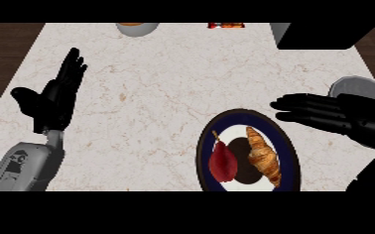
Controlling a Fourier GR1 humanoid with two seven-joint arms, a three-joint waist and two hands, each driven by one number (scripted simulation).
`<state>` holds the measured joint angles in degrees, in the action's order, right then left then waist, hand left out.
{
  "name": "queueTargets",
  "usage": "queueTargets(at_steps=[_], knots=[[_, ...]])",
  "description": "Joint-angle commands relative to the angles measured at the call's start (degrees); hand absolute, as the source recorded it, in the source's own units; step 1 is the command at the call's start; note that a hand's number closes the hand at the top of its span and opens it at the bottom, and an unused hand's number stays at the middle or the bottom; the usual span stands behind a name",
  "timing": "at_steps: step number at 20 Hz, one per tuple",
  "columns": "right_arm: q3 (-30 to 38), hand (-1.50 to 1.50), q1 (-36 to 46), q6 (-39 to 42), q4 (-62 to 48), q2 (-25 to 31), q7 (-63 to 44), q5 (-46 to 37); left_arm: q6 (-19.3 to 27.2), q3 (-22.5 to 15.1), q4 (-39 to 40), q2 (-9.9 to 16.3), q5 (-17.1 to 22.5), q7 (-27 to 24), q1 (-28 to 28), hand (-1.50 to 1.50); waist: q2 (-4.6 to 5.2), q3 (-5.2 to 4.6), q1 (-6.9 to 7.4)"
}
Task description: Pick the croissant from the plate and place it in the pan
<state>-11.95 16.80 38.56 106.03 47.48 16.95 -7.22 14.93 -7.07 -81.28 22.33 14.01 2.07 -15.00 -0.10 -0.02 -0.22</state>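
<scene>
Worktop (161,89) of pale veined marble fills nearly the whole view, with dark wood showing past its left and right edges. A black boxy object (319,35) sits at the far right corner, cut off by the top of the view. The plate (287,144), dark blue with a pale inner ring and a dark centre, lies at the near right of the worktop, its lower edge out of sight. The left hand (53,96) rests open at the left side, fingers straight and pointing away, holding nothing, well apart from the plate. The right hand (322,111) comes in from the right edge, fingers stretched out flat toward the left, empty, just beyond the plate's far rim. Behind that hand a grey round shape (353,85), possibly the pan, shows only in part at the right edge. On the plate the croissant (264,154) lies on the right half, lengthwise, with a dark red pear-like fruit (222,162) beside it on the left half. At the far edge stand a grey bowl with orange contents (136,28) and a small red-orange item (227,25), both cut off.
</scene>
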Motion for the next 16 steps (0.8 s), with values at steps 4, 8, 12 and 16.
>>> queueTargets(at_steps=[4, 8, 12, 16], knots=[[0.8, -1.5, -5.9, 0.0, 3.0, -5.6, -3.0, -8.4, -1.6, 2.8, -1.8, -1.1, -1.6, 1.7, 1.2, 0.0, 0.04, 0.02, 0.15], [-1.2, -1.5, -1.6, -0.6, -1.8, -10.1, -6.6, -13.4, -0.5, 2.0, -1.8, -3.1, -4.4, 1.4, 0.2, 0.0, 0.12, 0.02, 0.3], [-1.1, -1.5, -1.1, -0.1, -8.3, -9.3, 0.4, -18.9, 0.1, 2.4, -7.5, -2.8, -5.5, 5.7, 1.3, 0.0, 0.1, 0.05, 0.61], [-3.8, -1.5, -0.9, 0.9, -9.7, -12.9, 1.5, -23.4, -1.1, 1.9, -3.9, -6.2, -7.1, 2.5, 2.1, 0.0, 0.12, 0.03, 0.49]])
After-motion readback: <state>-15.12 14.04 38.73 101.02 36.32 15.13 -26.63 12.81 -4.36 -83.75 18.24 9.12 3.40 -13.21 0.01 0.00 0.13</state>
